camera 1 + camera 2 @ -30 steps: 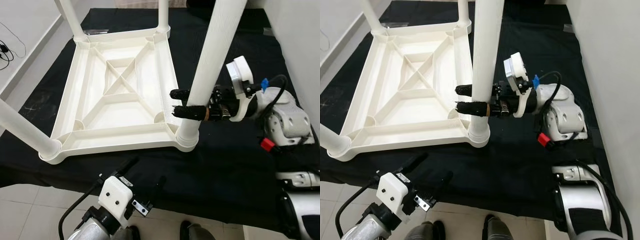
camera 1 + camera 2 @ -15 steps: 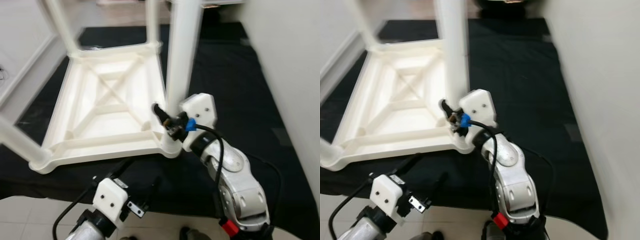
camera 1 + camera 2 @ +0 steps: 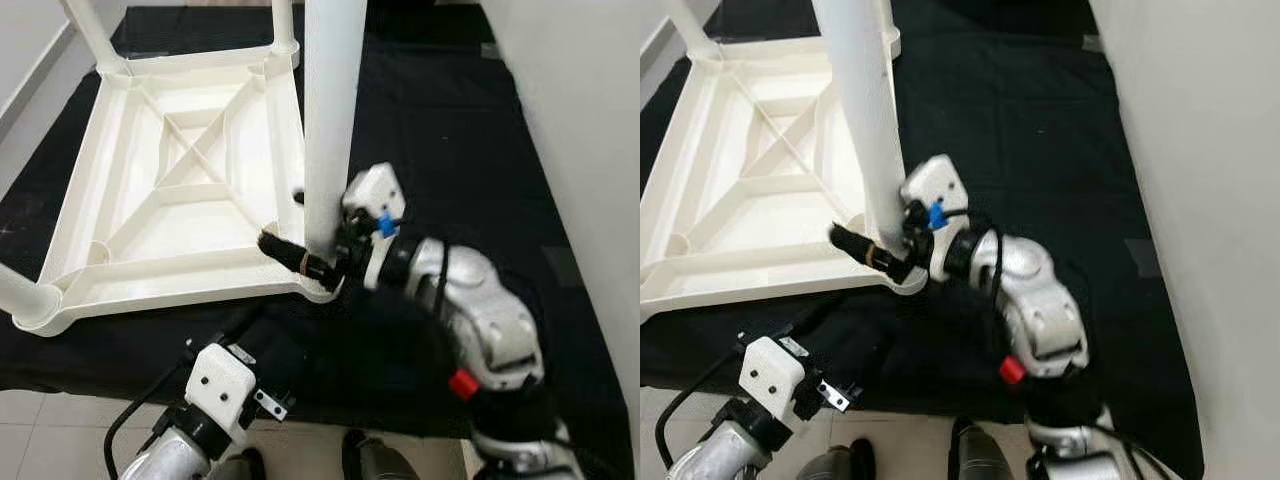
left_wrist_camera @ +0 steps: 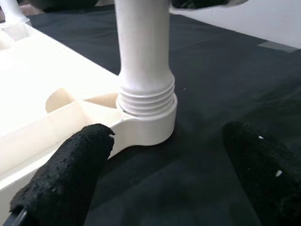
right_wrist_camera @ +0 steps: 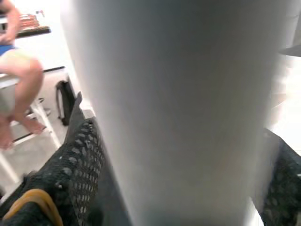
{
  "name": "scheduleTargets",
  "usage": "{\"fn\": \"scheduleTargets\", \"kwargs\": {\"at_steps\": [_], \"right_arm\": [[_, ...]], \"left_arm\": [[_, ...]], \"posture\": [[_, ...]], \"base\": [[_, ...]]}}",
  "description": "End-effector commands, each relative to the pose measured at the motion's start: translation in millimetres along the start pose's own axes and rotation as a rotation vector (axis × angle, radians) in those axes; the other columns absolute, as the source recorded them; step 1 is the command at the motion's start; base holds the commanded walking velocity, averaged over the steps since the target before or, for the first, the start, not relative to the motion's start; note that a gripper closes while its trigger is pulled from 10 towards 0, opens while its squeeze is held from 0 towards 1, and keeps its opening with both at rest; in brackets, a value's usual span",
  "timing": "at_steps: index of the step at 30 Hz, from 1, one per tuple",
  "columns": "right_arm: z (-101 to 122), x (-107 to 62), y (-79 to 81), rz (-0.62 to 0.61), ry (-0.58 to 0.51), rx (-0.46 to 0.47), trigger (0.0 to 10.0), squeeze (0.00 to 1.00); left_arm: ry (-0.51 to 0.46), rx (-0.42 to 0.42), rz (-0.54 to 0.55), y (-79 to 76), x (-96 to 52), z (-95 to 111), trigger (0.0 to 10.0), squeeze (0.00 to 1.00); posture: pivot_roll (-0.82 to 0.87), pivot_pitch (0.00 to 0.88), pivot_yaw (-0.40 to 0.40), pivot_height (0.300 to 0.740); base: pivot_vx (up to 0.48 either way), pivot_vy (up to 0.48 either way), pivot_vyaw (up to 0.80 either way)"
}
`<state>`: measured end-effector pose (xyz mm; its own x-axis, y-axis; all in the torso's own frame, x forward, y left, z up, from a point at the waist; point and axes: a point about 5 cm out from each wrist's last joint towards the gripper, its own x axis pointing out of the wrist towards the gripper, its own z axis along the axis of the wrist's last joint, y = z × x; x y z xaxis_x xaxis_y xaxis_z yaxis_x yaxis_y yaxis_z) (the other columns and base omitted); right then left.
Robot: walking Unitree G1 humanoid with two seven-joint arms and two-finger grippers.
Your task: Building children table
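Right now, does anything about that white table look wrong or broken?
Nothing looks damaged. The white table lies upside down on the black cloth, as for assembly. The right gripper clasps the near leg, which stands upright in its corner socket.

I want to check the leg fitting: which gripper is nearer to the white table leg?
Right. The right gripper has its fingers around the white table leg near its base; the left gripper hangs lower, apart from it.
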<state>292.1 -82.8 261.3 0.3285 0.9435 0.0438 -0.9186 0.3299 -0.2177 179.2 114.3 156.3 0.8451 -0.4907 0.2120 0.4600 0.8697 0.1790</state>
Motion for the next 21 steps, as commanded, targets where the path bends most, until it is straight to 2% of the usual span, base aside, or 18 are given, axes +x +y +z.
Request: {"fn": "scheduleTargets", "kwargs": {"at_steps": [1,3,7,8,10,11,18,19,21], "right_arm": [[-0.5,0.1,1.5,0.12,-0.017,0.013,10.0,0.0],[3.6,-2.9,-5.8,0.211,-0.001,-0.024,10.0,0.0],[9.9,-2.8,-16.0,0.275,-0.001,-0.064,10.0,0.0],[14.8,-1.7,-22.6,0.288,-0.011,-0.075,1.0,0.0],[18.4,-1.0,-27.0,0.297,-0.019,-0.084,1.0,0.0],[22.5,-2.8,-30.8,0.316,-0.026,-0.095,0.0,0.0],[30.9,-14.8,-40.8,0.376,-0.033,-0.112,0.0,0.0],[26.0,-22.1,-40.6,0.377,-0.01,-0.111,0.0,0.0],[21.5,-25.0,-38.7,0.362,0.008,-0.105,0.0,0.0]], "left_arm": [[0.045,-0.002,-0.003,-2.2,-3.1,-7.0,10.0,0.0],[0.043,-0.001,-0.004,-2.2,-2.2,-7.0,10.0,0.0],[0.041,0.001,-0.003,-2.4,-1.3,-6.9,10.0,0.0],[0.04,0.002,-0.002,-2.4,-1.0,-6.8,10.0,0.0],[0.039,0.003,-0.001,-2.4,-0.7,-6.7,10.0,0.0],[0.038,0.004,0.001,-2.5,-0.7,-6.6,10.0,0.0],[0.036,0.004,0.004,-2.8,-0.7,-6.3,10.0,0.0],[0.036,0.002,0.003,-3.3,-1.0,-6.4,10.0,0.0],[0.037,0.0,0.002,-3.5,-1.2,-6.6,10.0,0.0]], "posture": [[0.08,0.298,-0.015,0.74],[0.08,0.296,-0.017,0.74],[0.09,0.294,-0.02,0.74],[0.09,0.293,-0.021,0.74],[0.09,0.293,-0.022,0.74],[0.09,0.293,-0.023,0.74],[0.08,0.295,-0.019,0.74],[0.07,0.298,-0.014,0.74],[0.07,0.298,-0.013,0.74]], "base": [[0.0,0.0,0.0],[0.0,0.0,0.0],[0.0,0.0,0.0],[0.0,0.0,0.0],[0.0,0.0,0.0],[0.0,0.0,0.0],[0.0,0.0,0.0],[0.0,0.0,0.0],[0.0,0.0,0.0]]}}
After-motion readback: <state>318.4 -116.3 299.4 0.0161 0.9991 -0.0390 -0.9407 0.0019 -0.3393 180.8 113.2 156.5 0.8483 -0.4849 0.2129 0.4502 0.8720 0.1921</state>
